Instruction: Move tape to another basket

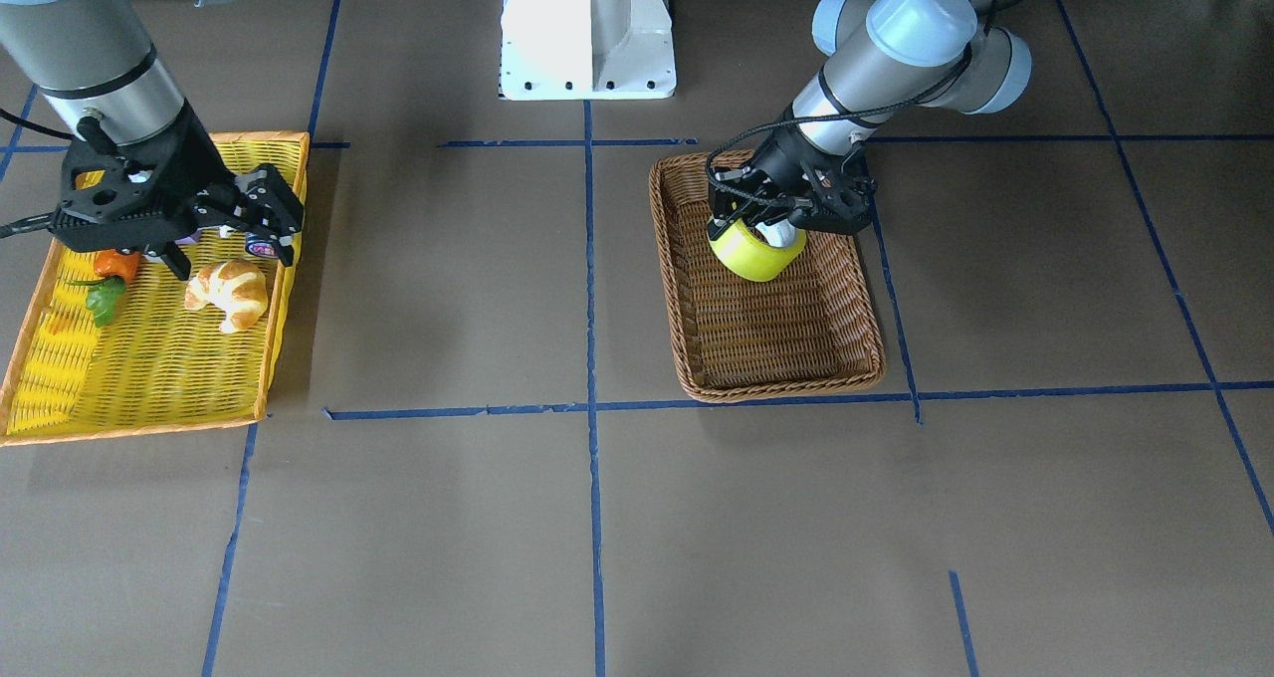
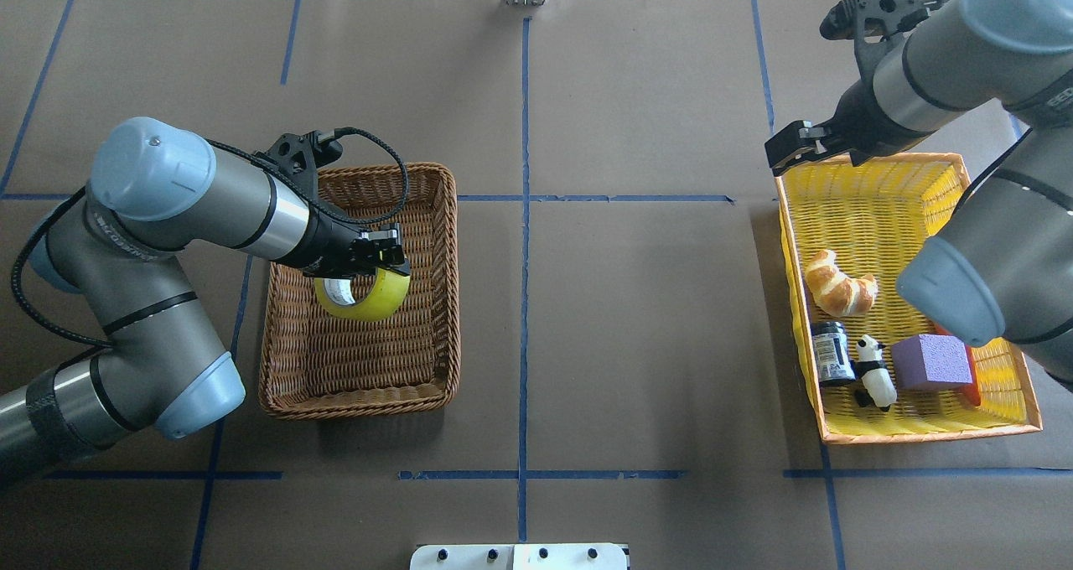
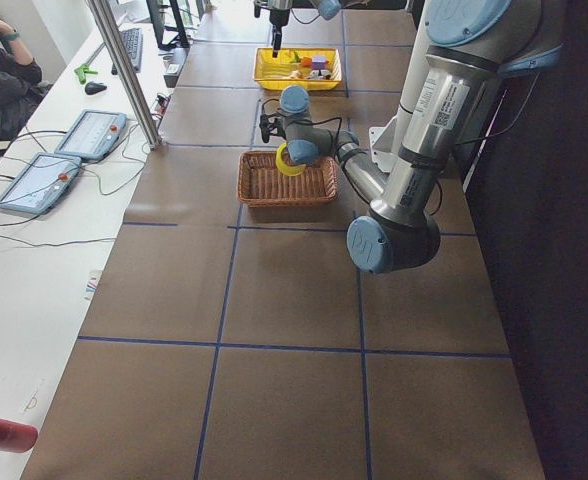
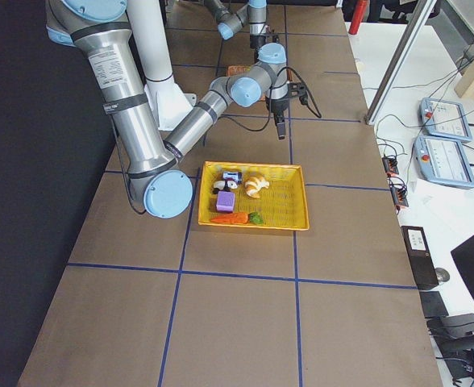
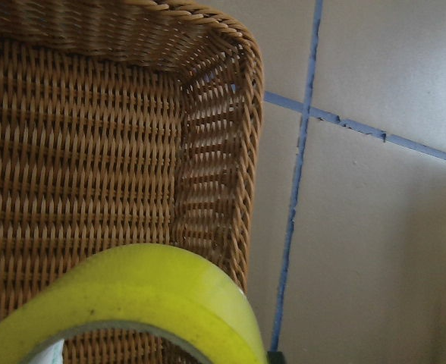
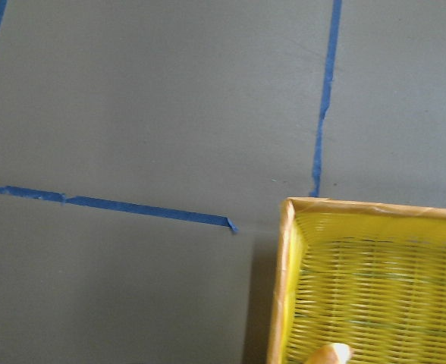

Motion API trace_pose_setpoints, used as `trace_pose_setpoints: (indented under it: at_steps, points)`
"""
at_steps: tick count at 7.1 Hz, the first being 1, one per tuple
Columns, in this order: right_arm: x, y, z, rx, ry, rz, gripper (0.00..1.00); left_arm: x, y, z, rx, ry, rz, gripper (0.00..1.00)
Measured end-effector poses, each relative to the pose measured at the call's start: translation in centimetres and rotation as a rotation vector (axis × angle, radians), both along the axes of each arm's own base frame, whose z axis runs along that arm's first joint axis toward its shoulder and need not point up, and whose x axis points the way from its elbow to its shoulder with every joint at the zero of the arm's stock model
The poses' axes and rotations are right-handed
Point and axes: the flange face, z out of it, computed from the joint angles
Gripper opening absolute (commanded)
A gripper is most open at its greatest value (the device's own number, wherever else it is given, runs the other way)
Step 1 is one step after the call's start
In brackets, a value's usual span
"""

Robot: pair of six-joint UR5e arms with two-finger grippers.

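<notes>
Overhead exterior: tape gripped over wicker basket

My left claw [image 2: 377, 258] is clamped on the tape [image 2: 366, 299]. The roll is tilted and sits over the inside of the brown wicker basket [image 2: 360, 404] on the left. Cannot tell whether the roll touches the weave. My right claw [image 2: 792, 146] hovers with its fingers spread, holding nothing, above the far left corner of the yellow basket [image 2: 922, 432] on the right. Inside it lie a croissant [image 2: 840, 283], panda [image 2: 874, 370], dark jar [image 2: 831, 352] and purple block [image 2: 932, 362].
</notes>
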Motion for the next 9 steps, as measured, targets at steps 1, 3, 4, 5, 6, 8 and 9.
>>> trace_pose_setpoints:
  at_steps: [1, 3, 4, 5, 6, 8, 9]
  points:
    - [2.5, -0.9, 0.6, -0.009, 0.006, -0.032, 1.0, 1.1, -0.4, 0.6, 0.028, -0.06, 0.012, 0.08]
    - [4.9, -1.7, 1.1, -0.021, 0.009, -0.055, 1.0, 2.5, -0.4, 0.0, 0.053, -0.128, 0.039, 1.0]
    - [5.3, -1.9, 1.3, -0.024, 0.01, -0.055, 1.0, 2.6, -0.3, -0.1, 0.059, -0.139, 0.035, 1.0]
    - [5.6, -2.0, 1.4, -0.024, 0.01, -0.054, 1.0, 2.2, -0.4, 0.2, 0.067, -0.151, 0.022, 1.0]
    - [5.9, -2.1, 1.5, -0.027, 0.007, -0.057, 1.0, 1.8, -0.6, 0.7, 0.073, -0.164, 0.018, 1.0]
    - [6.8, -2.5, 2.3, -0.035, 0.003, -0.062, 1.0, -0.2, -0.9, 0.3, 0.106, -0.212, 0.049, 1.0]
    - [7.6, -2.8, 3.4, -0.028, 0.012, -0.081, 1.0, -3.0, -1.3, -0.2, 0.14, -0.242, 0.08, 1.0]
